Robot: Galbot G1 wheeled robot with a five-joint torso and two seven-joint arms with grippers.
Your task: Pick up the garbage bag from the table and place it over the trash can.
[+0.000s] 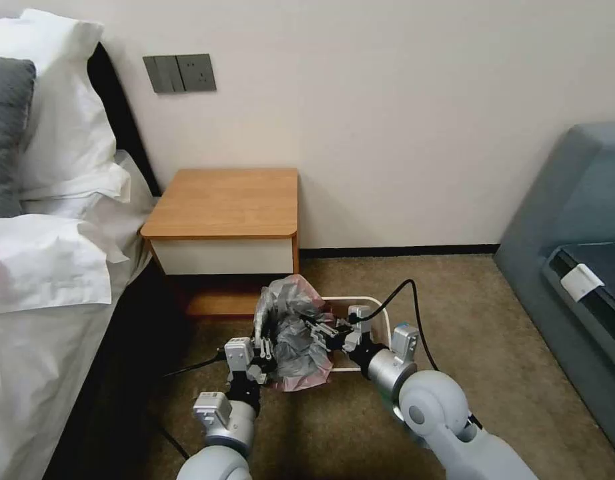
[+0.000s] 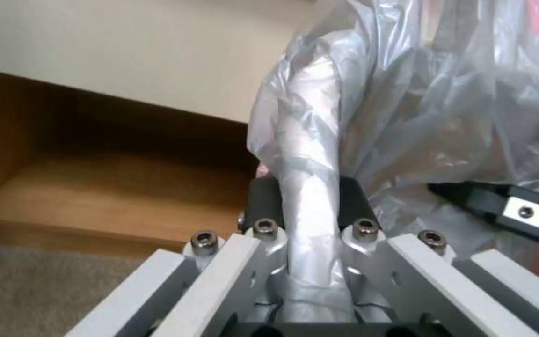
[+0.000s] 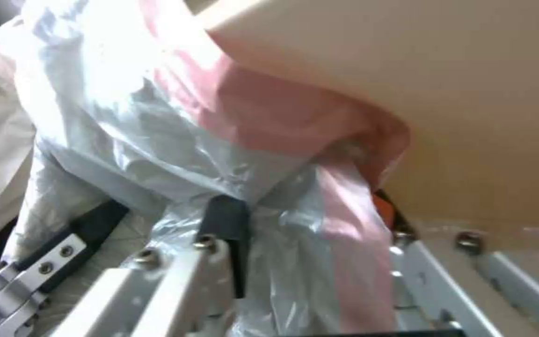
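Both arms work low in front of the table (image 1: 224,200), whose top carries nothing. The garbage bag (image 1: 294,330) is off the table and hangs bunched between the two grippers, directly over the near-left part of the trash can (image 1: 381,313), which stands on the carpet just in front of the table's lower shelf.

The left gripper (image 1: 264,347) is closed on a twisted fold of the bag's film. The left wrist view confirms this: the film (image 2: 310,187) runs as a tight rope down between the two dark pads (image 2: 263,196). This hold appears to serve as an anchor for one side of the bag mouth.

The right gripper (image 1: 321,330) reaches in from the opposite side. In the right wrist view its fingers (image 3: 222,220) are closing on the bag (image 3: 176,145) near the pink edge band, with film gathered between them. Holding two separate points will let the arms pull the mouth apart, which is what seating it over the rim requires. The bag is still crumpled and not yet spread.

View differences:
- The head view gives the layout: bag above the can, and the can's far rim showing bare.
- The left wrist view shows the table shelf (image 2: 113,187) behind the bag and the tip of the right gripper (image 2: 469,194) close by.
- The right wrist view shows the pink band against a cream surface (image 3: 438,93), probably the can wall; the view is too close to be certain.
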